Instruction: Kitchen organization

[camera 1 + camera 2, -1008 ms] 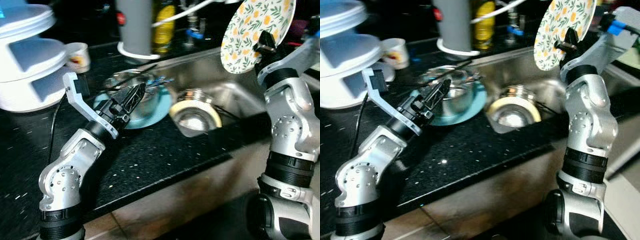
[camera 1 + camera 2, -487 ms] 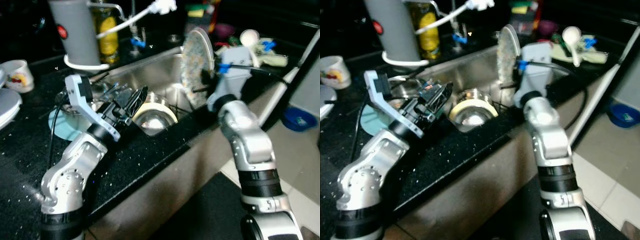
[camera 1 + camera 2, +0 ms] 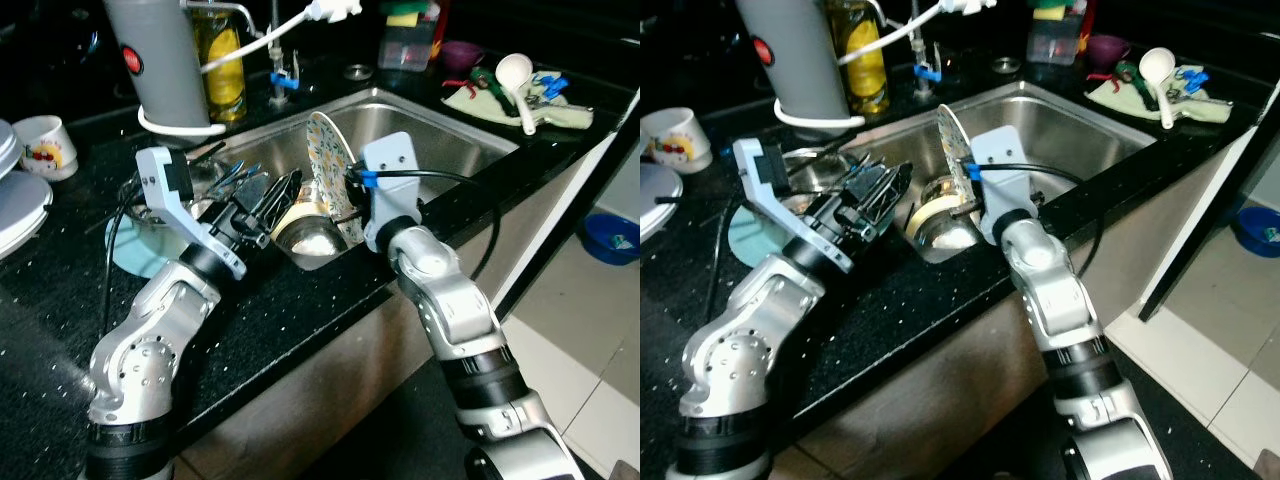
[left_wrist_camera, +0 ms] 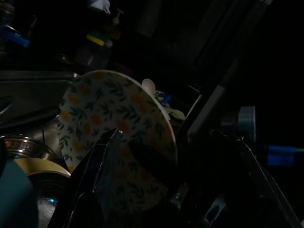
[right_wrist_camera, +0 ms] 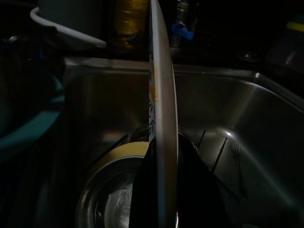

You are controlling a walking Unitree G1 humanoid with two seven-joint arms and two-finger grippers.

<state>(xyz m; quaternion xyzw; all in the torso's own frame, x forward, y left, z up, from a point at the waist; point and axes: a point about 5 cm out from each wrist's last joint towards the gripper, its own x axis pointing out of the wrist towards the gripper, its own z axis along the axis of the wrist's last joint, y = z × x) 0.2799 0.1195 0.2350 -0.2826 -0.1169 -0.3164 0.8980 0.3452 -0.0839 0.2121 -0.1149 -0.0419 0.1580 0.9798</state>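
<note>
I see my right gripper (image 3: 348,192) with its jaws clamped on the rim of the floral plate (image 3: 329,170), which stands on edge, nearly upright, inside the steel sink (image 3: 450,150), just beside a yellow-rimmed steel bowl (image 3: 305,230) on the sink floor. My left gripper (image 3: 277,198) reaches over the sink's left side above a light blue plate (image 3: 745,232), its jaws parted and holding nothing, close to the floral plate but apart from it. On the black table (image 3: 290,310) behind the sink I note a grey cylinder (image 3: 160,60), a white cup (image 3: 45,145) and a white ladle (image 3: 517,75) on a cloth.
</note>
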